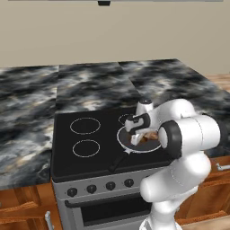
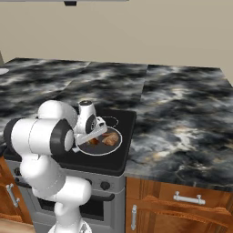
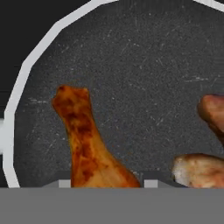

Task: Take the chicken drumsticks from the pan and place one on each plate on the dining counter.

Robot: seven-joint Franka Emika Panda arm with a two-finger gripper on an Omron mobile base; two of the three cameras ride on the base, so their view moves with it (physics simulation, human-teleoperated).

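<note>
The pan point(image 1: 127, 146) point(image 2: 98, 149) point(image 3: 131, 65), dark grey with a pale rim, sits on the front right burner of the black cooktop point(image 1: 85, 134). My gripper point(image 1: 136, 140) point(image 2: 91, 139) point(image 3: 107, 183) reaches down into it. The fingertips stand close on either side of the thick end of a golden-brown chicken drumstick point(image 3: 85, 140), not shut on it. A second drumstick point(image 3: 199, 168) point(image 2: 110, 139) lies to its right in the pan. Part of a white plate shows on the counter at the far left edge of the right base view.
Black-grey marble counter point(image 1: 27, 117) point(image 2: 182, 113) surrounds the stove on both sides and behind; I cannot tell which stretch is the dining counter. The pan's black handle point(image 1: 117, 162) points toward the stove front. Oven knobs point(image 1: 101, 186) and wooden cabinets point(image 2: 182, 205) lie below.
</note>
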